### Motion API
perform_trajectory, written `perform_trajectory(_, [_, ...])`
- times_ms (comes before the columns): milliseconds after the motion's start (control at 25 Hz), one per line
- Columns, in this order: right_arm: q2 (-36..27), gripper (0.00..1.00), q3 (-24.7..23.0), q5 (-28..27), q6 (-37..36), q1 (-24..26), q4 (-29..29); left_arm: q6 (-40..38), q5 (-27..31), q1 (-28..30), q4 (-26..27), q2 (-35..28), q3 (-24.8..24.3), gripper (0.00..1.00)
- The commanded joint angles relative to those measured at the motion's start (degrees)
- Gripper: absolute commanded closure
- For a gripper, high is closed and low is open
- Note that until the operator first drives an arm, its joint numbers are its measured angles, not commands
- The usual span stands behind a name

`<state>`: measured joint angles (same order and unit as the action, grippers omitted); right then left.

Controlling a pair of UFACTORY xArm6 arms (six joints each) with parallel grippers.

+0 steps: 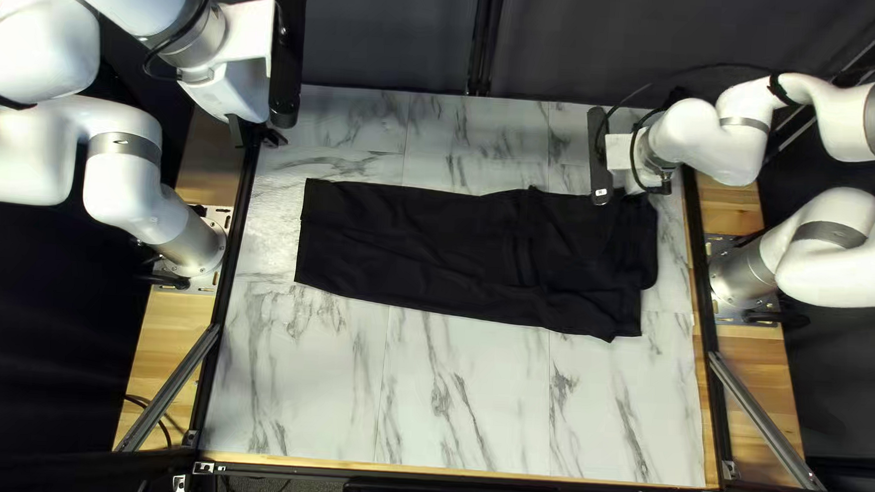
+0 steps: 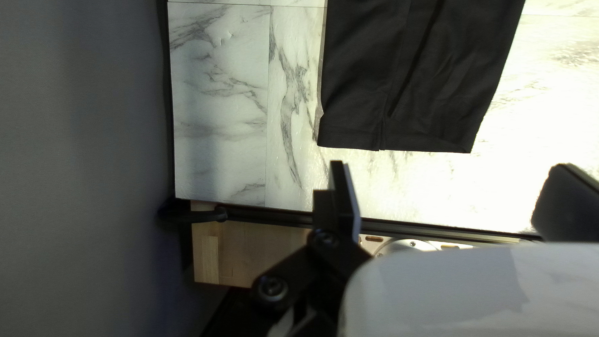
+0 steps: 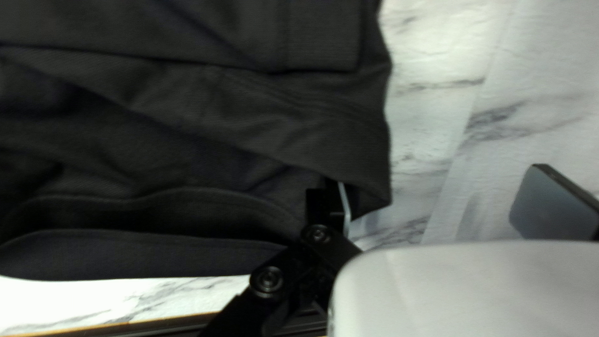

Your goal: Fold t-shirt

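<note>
Marble-look tabletop (image 1: 469,407) under me, dark curtain (image 1: 389,34) behind the far edge. So the black t-shirt (image 1: 408,235) is lying in a long strip across the far half of the table, fairly flat toward the left of the top left view and kinda layered and rumpled toward the right. My right gripper (image 1: 638,193) is down at the far corner of that messier end, fingers spread wide: one finger (image 3: 341,206) is right in against a fold by the shirt's edge, the other's well apart over the tabletop, so nothing's pinched. My left gripper (image 1: 258,135) is up near the table's far left corner, fingers (image 2: 342,187) wide apart too, nothing between them, with the shirt's straight flat end ahead of it, not touching.
</note>
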<state>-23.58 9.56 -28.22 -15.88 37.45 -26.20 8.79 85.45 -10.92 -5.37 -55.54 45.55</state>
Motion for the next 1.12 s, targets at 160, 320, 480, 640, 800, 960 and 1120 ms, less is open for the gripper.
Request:
perform_trajectory(160, [-1.25, 0.0, -1.15, 0.15, 6.56, -2.96, -1.97, 0.0, 0.0, 0.0, 0.0, 0.0, 0.0, 0.0])
perform_trajectory(320, [-1.08, 0.0, -0.06, -1.39, 11.73, -8.37, -2.93, 0.0, 0.0, 0.0, 0.0, 0.0, 0.0, 0.0])
perform_trajectory(480, [0.09, 0.0, 0.88, -1.2, 13.73, -9.89, -4.2, 0.0, 0.0, 0.0, 0.0, 0.0, 0.0, 0.0])
perform_trajectory(640, [-0.15, 0.0, 0.59, -0.15, 11.1, -6.44, -4.73, 0.0, 0.0, 0.0, 0.0, 0.0, 0.0, 0.0])
perform_trajectory(800, [-2.44, 0.0, -0.53, -0.18, 6.91, -2.65, -3.46, 0.0, 0.0, 0.0, 0.0, 0.0, 0.0, 0.0])
perform_trajectory(960, [-7.17, 0.0, -2.49, -2.72, 4.62, -1.64, -1.28, 0.0, 0.0, 0.0, 0.0, 0.0, 0.0, 0.0])
perform_trajectory(1120, [-13.66, 0.0, -2.35, -10.75, 9.65, -8.92, -0.02, 0.0, 0.0, 0.0, 0.0, 0.0, 0.0, 0.0])
